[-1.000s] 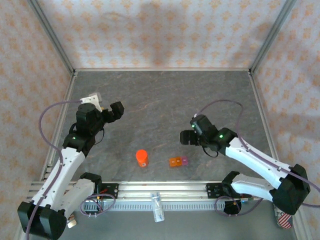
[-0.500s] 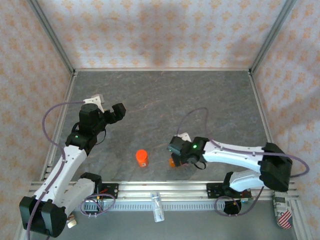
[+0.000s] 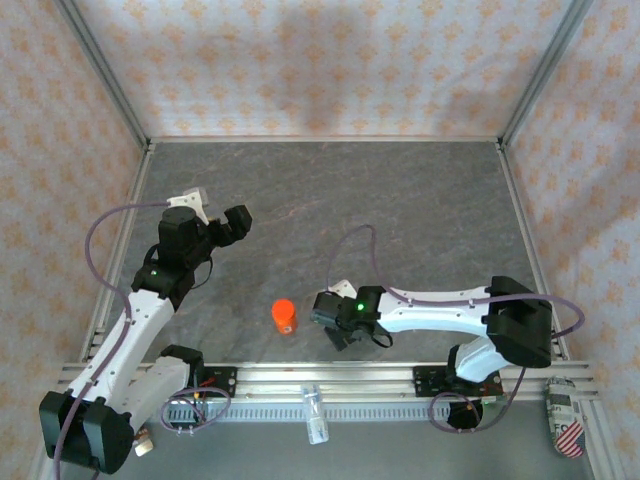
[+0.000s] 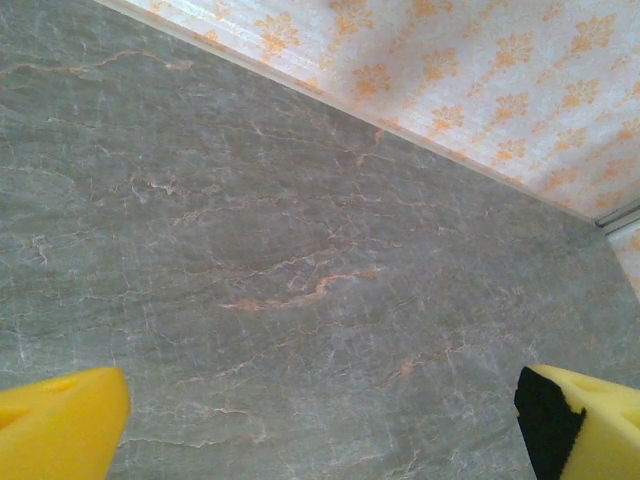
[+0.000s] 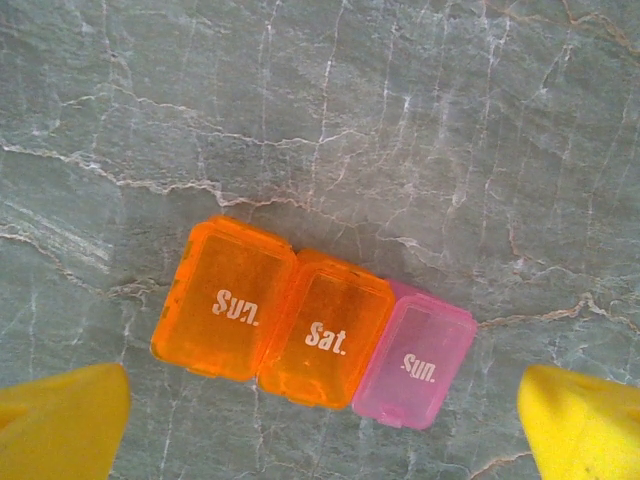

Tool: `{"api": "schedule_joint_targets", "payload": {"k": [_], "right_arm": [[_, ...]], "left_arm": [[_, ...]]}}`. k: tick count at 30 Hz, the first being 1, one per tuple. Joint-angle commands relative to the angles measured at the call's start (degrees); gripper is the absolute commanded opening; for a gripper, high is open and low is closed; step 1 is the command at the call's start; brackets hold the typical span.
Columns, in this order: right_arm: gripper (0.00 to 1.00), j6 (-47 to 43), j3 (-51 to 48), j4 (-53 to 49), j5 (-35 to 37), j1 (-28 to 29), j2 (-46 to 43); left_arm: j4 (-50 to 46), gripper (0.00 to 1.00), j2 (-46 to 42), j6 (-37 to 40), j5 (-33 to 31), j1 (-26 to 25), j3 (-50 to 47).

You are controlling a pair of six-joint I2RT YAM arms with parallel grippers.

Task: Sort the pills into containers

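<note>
The containers [image 5: 315, 325] lie flat on the grey stone table in the right wrist view: a joined strip of two orange lidded boxes marked "Sun." and "Sat." and a pink one marked "Sun.", all lids shut. The pills are hidden from me. My right gripper [image 5: 320, 428] hangs open straight above the strip, one yellow fingertip [image 5: 60, 425] off each end, touching nothing. From the top view the right gripper [image 3: 342, 328] covers the strip near the table's front edge. My left gripper [image 3: 237, 222] is open at the mid left, over bare table [image 4: 320, 300], yellow fingertips [image 4: 60, 425] wide apart.
An upright orange bottle [image 3: 284, 316] with an orange-red cap stands just left of the right gripper. The aluminium rail [image 3: 330, 378] runs along the near edge, with a small clear object [image 3: 315, 412] lying on it. Patterned walls [image 3: 320, 60] enclose the table.
The right arm swung left and toward the near edge, coming over the containers, and its jaws spread wider. The left arm barely shifted.
</note>
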Motion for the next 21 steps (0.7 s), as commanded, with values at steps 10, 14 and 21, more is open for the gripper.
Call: {"api": "schedule_joint_targets", "payload": {"k": [10,14,21], "right_arm": [[1.0,1.15,-2.31,-0.45,2.3,-3.47,2.94],[1.0,1.04,-2.02,0.4,3.73,-8.09,2.6],[0.99,-1.13,2.59,2.46,6.33,-16.44,6.3]], "left_arm": [[1.02,1.0,-0.28,0.2,1.06,-0.18,-0.48],[0.17,1.0,-0.69,0.53,0.98,-0.27,-0.6],[-0.06,1.0,-1.23,0.2,0.76,-0.2,-1.17]]}}
